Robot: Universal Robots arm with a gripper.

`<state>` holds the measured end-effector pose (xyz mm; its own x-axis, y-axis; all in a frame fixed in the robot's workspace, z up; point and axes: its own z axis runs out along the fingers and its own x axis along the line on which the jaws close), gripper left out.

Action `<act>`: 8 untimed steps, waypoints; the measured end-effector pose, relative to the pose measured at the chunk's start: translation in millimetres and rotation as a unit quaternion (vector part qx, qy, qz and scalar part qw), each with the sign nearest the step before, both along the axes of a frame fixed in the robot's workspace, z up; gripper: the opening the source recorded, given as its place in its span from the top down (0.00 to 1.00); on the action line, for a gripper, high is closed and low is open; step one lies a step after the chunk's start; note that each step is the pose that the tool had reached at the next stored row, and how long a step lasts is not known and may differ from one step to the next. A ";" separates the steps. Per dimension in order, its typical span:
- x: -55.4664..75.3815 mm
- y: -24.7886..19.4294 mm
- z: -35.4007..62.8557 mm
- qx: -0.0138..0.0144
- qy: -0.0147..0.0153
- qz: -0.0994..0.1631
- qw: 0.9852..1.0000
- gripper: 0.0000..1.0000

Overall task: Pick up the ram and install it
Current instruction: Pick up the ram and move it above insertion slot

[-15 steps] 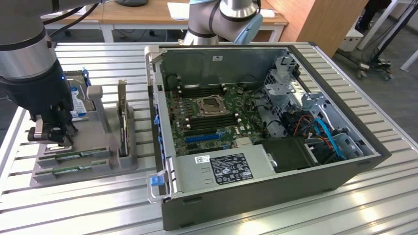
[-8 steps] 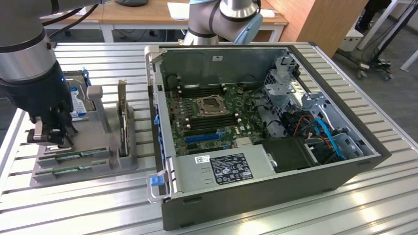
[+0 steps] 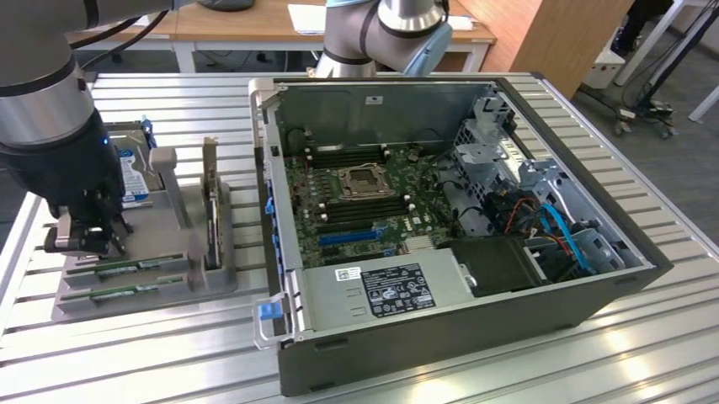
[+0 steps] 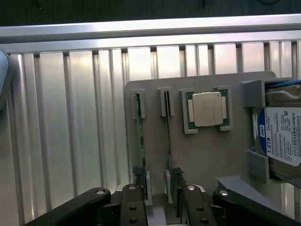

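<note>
- The arm [image 3: 45, 109] reaches down from the exterior view's upper left, its wrist pointing straight down over the table [image 3: 135, 353].
- The gripper [image 3: 87, 240] hangs low over the end of the grey tray [image 3: 219, 278] that lies toward the exterior view's left.
- In the wrist view the fingers [image 4: 188, 207] stand only a little way apart and hold nothing.
- One ram stick [image 4: 139, 136] stands on edge in a tray slot, and its near end lies right at one fingertip.
- The second ram stick [image 4: 168, 132] stands in the next slot, parallel to the first. Its near end lies just inside the other fingertip.
- I cannot tell whether either fingertip touches a stick.
- A processor chip [image 4: 207, 109] sits in a recess beside the ram slots.
- A blue-labelled hard drive [image 4: 282, 136] sits in the tray beyond the chip.
- An expansion card [image 3: 210, 198] stands upright on the side of the tray facing the computer case [image 3: 450, 328].
- The case lies open on the table, just beside the tray on the exterior view's right, with its motherboard [image 3: 359, 194] exposed.
</note>
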<state>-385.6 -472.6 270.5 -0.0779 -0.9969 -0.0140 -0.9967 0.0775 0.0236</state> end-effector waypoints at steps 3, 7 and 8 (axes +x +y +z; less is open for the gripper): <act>0.0 -0.2 -4.5 0.000 0.000 0.001 1.000 0.64; 0.1 -0.3 -10.2 0.000 0.000 0.003 1.000 0.64; 0.1 -0.3 -11.4 0.000 0.000 0.004 1.000 0.64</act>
